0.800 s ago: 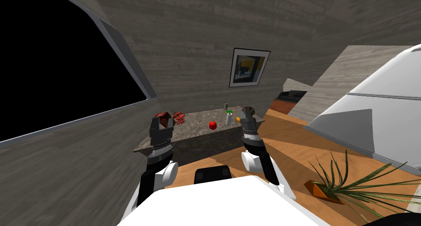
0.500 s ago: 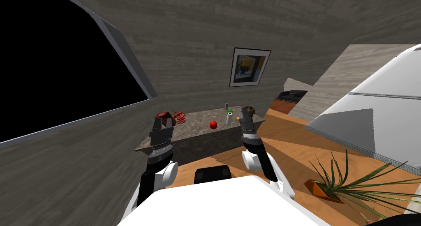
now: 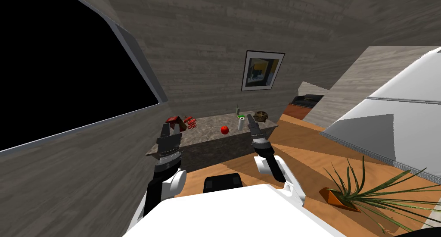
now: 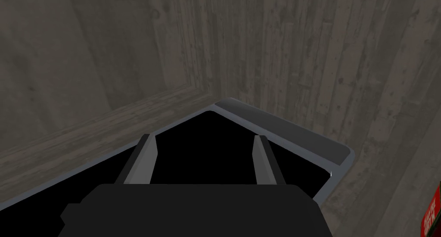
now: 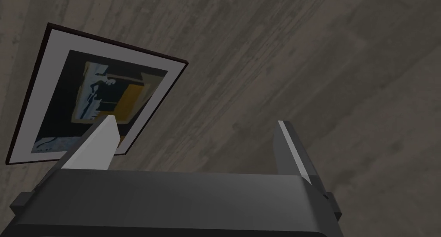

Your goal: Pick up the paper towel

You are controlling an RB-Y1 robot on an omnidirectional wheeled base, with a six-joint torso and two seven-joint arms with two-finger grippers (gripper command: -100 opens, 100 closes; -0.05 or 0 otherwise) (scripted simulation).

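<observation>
Both empty. The right jaws spread wide, raised just beside paper towel (image 3: pixel 241 123), an upright white roll near right end of desk (image 3: pixel 206 137). Red apple (image 3: pixel 224 129) toward desk middle. The left jaws parted, over desk's left end.

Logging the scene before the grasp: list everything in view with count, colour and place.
paper towel: one, white, upright on counter's right part
counter: one, mottled grey, against the wall ahead
ball-like item: one, red, on counter left of the paper towel
box: one, red, counter's left end
cap-like item: one, brown, counter's right end
picture: one, framed, wall above counter
plant: one, green, orange pot, floor on the right
left end effector: open, before counter's left end
right end effector: open, near the paper towel
</observation>
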